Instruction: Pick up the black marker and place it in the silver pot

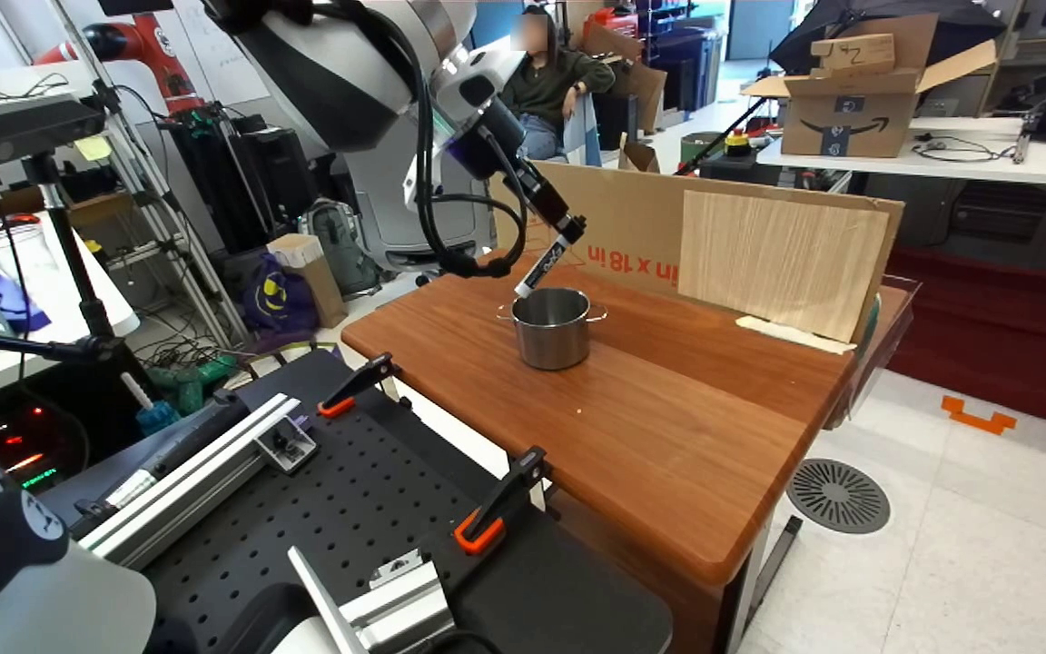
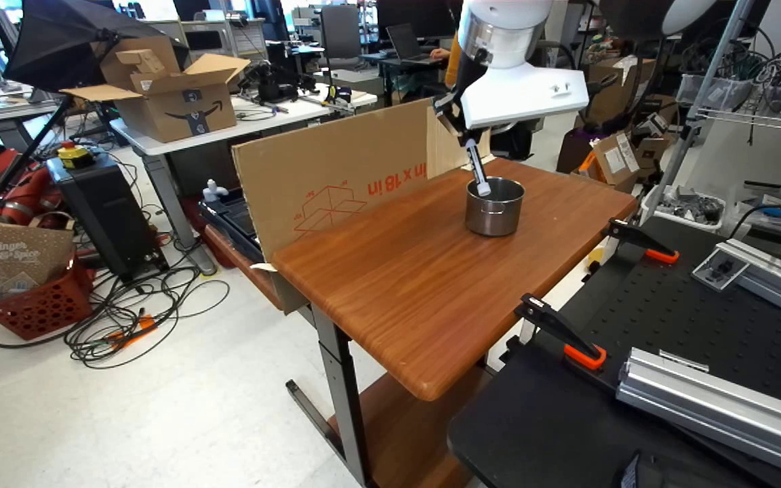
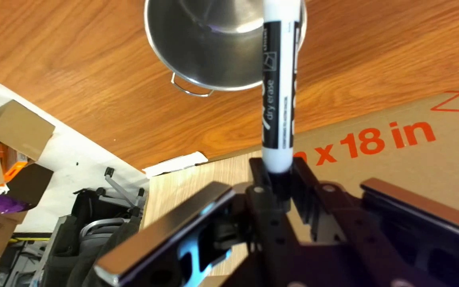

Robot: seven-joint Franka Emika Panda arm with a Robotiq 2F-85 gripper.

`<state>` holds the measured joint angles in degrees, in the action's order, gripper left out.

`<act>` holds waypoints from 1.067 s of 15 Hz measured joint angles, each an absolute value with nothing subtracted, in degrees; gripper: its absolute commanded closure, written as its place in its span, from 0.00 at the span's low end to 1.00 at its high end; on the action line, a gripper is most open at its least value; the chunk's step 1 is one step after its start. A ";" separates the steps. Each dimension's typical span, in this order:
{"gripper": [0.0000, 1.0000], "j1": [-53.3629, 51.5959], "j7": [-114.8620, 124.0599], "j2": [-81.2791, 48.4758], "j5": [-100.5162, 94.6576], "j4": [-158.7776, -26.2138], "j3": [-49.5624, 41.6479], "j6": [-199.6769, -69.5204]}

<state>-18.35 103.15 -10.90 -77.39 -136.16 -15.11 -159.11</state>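
Observation:
The marker [image 1: 543, 267] has a white body with a black label and a black cap. My gripper [image 1: 570, 227] is shut on its cap end, and the marker slants down from the fingers. In the wrist view the marker [image 3: 279, 83] stands between the fingertips [image 3: 278, 164], its far end cut off by the frame's top. The silver pot [image 1: 553, 343] stands upright on the table. The marker's lower end is at the pot's rim in both exterior views, over the opening of the pot [image 2: 492, 218]; its exact height against the rim is hard to tell.
The pot stands on a brown wooden table [image 1: 668, 409]. A cardboard sheet [image 1: 609, 213] with a pale wood panel [image 1: 782, 263] stands along the table's back edge. Orange-and-black clamps [image 1: 505, 500] sit at the near edge beside a black perforated board [image 1: 369, 490].

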 measured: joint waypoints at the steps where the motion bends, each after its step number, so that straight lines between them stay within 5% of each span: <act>1: 0.95 -18.29 104.09 -10.91 -78.42 -136.44 -15.17 -159.10; 16: 0.95 -17.95 109.61 -13.85 -84.01 -136.42 -16.26 -159.06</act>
